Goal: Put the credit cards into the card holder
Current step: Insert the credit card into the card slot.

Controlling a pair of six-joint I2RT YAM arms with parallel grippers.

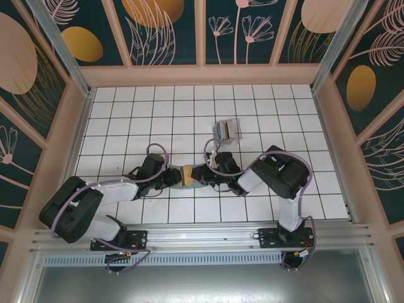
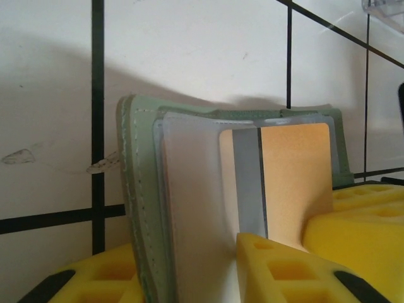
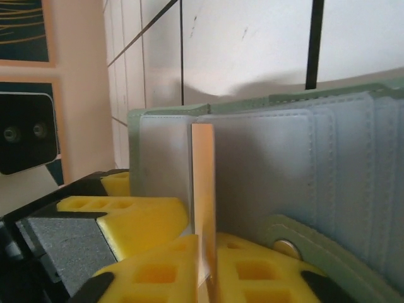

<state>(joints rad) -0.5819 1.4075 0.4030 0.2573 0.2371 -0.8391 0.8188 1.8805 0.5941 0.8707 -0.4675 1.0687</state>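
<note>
Where the two arms meet over the nearer half of the white tiled worktop (image 1: 126,113), we see the wallet (image 1: 183,183) held up between them, open, with the tan card (image 1: 187,172) at its middle. The left tool (image 1: 170,177) comes at it from the left and the right tool (image 1: 203,178) from the right.

From the left wrist, the wallet (image 2: 142,189) stands on edge with its grey-green cover outward and a pale lining inside. The left tool (image 2: 189,271) is part open around the near flap, one yellow finger (image 2: 95,281) outside the cover and the other against the lining. The tan card (image 2: 297,183) stands upright against the far inner wall, and a greyish strip overlaps its left edge (we cannot tell whether that strip is a pocket).

From the right wrist, the tan card (image 3: 203,189) shows edge-on, a thin upright line in front of the stitched grey lining of the wallet (image 3: 328,164). The right tool (image 3: 205,271) grips the card's lower end between its yellow fingers (image 3: 252,271). A round snap (image 3: 287,247) sits on a green tab at the lower right. We cannot tell whether the card's far edge is inside a slot.

Well behind the wallet, a small clear box (image 1: 233,132) sits on the worktop with more cards (image 1: 221,130) in it, blue and white among them.
</note>
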